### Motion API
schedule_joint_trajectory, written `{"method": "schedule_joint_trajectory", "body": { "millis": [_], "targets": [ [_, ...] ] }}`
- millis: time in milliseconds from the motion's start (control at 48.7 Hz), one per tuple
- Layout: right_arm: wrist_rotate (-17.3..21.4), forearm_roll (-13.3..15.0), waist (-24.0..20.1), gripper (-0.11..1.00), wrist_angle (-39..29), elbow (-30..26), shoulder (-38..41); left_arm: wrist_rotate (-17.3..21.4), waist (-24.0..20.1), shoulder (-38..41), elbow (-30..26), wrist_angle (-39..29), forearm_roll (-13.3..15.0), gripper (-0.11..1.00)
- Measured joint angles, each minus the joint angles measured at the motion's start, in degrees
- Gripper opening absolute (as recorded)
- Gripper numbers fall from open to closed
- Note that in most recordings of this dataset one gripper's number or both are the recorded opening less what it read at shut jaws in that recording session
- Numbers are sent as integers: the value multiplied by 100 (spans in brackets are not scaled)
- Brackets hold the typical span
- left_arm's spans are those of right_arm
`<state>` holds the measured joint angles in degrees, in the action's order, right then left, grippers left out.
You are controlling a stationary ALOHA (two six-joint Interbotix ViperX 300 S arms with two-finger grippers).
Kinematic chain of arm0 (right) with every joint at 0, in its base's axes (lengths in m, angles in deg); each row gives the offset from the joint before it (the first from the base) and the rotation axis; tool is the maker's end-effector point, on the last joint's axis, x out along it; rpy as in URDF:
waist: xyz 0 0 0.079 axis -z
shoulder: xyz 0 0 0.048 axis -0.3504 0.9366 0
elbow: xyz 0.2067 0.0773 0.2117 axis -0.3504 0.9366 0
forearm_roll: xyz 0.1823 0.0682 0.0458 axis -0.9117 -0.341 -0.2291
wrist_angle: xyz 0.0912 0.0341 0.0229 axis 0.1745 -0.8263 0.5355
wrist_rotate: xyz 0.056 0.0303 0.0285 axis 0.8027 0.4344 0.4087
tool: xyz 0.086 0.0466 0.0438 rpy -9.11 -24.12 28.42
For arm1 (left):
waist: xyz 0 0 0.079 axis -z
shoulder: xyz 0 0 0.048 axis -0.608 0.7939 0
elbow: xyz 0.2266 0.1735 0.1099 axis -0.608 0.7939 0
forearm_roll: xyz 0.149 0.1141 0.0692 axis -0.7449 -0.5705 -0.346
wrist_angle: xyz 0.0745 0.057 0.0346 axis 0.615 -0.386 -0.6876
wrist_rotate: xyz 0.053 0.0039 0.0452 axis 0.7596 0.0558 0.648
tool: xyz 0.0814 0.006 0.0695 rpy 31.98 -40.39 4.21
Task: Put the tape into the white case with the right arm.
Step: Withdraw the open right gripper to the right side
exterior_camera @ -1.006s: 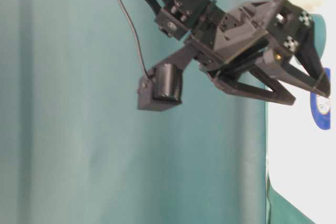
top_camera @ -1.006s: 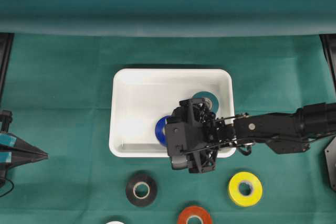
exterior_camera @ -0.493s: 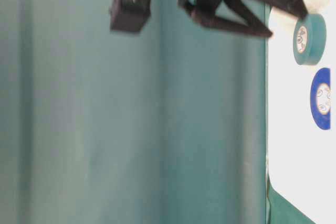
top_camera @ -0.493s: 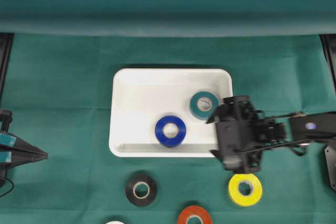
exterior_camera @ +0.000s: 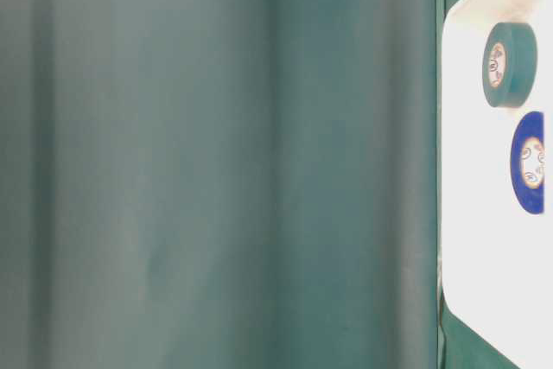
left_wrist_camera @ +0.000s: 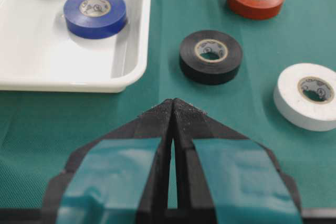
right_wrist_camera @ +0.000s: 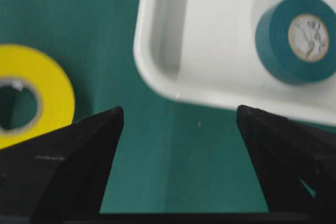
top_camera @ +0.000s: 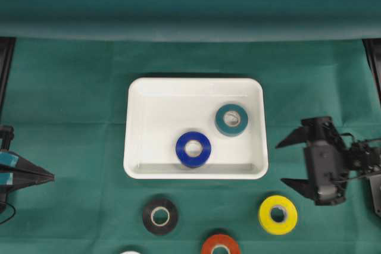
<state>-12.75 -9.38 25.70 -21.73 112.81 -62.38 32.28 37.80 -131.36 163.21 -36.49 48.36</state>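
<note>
Cloth (top_camera: 71,87) of dark green covers the whole table, and the white case (top_camera: 140,168) lies in the middle of the overhead view. Inside it are two rolls lying flat: the teal tape (top_camera: 231,119) in the right part of the case and the blue tape (top_camera: 193,149) near the lower rim, apart from each other.

One second ago my right gripper (top_camera: 284,162) was over the case, above the blue tape. Now it is outside, at the right edge of the overhead view, well apart from the case, and the table-level view shows no arm any more. My fingers (right_wrist_camera: 79,150) are spread wide and nothing is between them. I judge that the blue tape has been delivered and this arm is drawing back to the right, away from the case.

Below the case, on the cloth, wait the yellow tape (top_camera: 278,214), the black tape (top_camera: 160,215), the red tape (top_camera: 220,245) and, at the lower edge, the white tape (left_wrist_camera: 310,95). The yellow tape is nearest to my right gripper, just below and left of it, so it seems the natural next one.

My left gripper (left_wrist_camera: 173,109) rests at the left edge, its fingers pressed together, holding nothing.
</note>
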Motion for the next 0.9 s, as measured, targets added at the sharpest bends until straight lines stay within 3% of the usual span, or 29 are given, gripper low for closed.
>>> {"method": "schedule_joint_trajectory", "body": {
  "millis": [308,698,903],
  "targets": [
    [0,0,-18,61,176,598,-800,-9,-9,0,0,0,0,0],
    [0,-9,-35,61,325,703,-809,0,0,0,9,0,-9,0],
    [0,-9,-360,61,352,756,-809,-9,0,0,0,0,-9,0]
  ]
}}
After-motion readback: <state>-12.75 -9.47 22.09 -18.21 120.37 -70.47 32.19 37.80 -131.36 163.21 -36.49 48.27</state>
